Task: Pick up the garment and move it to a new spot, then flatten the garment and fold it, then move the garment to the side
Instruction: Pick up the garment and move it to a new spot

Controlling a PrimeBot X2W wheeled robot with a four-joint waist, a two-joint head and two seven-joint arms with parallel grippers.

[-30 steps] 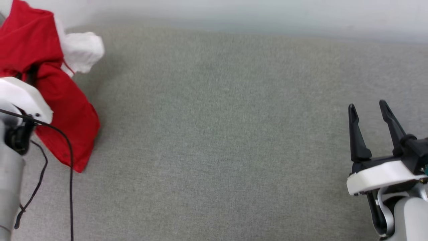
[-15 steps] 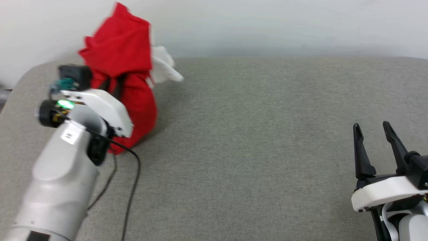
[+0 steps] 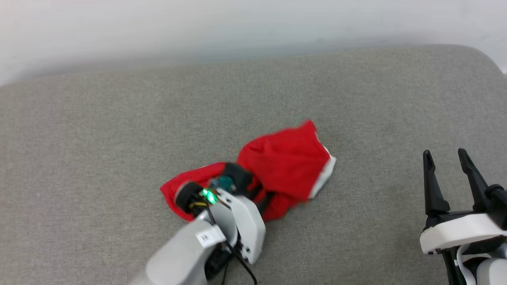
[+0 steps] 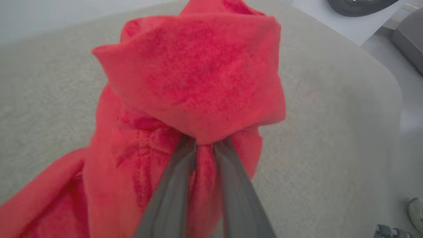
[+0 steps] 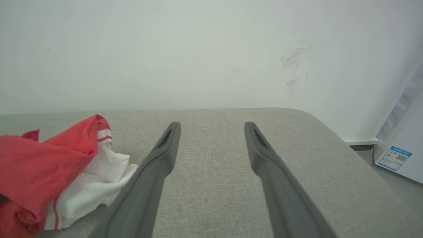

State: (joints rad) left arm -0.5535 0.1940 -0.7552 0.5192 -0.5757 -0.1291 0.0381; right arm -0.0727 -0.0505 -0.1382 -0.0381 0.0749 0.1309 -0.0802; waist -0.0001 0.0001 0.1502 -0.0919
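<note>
Shirt [image 3: 285,166] has come down: half a second back it hung bunched up in the air over the left end of the grey couch cushion [image 3: 119,130], now it lies in a heap near the middle of the cushion; head camera swung too, so part of that shift is the view, not the cloth

Left pincer [image 4: 205,155] is narrow, clamped on a fold of red cloth, with the fabric bulging over the tips in the left wrist view. Left arm comes in from 7 o'clock in the head view, wrist sitting on top of the heap

Right pincer [image 3: 444,152] is spread wide, holding nothing, hovering over bare cushion

Key relation: in the head view, the shirt lies at 9 o'clock from the right pincer, well apart. Heap's long axis runs 8 o'clock to 2 o'clock. White sleeve [image 3: 323,178] with striped trim pokes out at the 4 o'clock end, the end facing the right pincer. Left arm is the nearer one, already on it

Looks like the drop at the new spot, flattening not yet begun; right arm would likely reach toward 9 o'clock for the sleeve end

Around: pale wall [image 3: 198,23] at 12 o'clock, black cable [image 3: 241,265] trailing off the left arm. Nothing lies between the right pincer and the shirt
</note>
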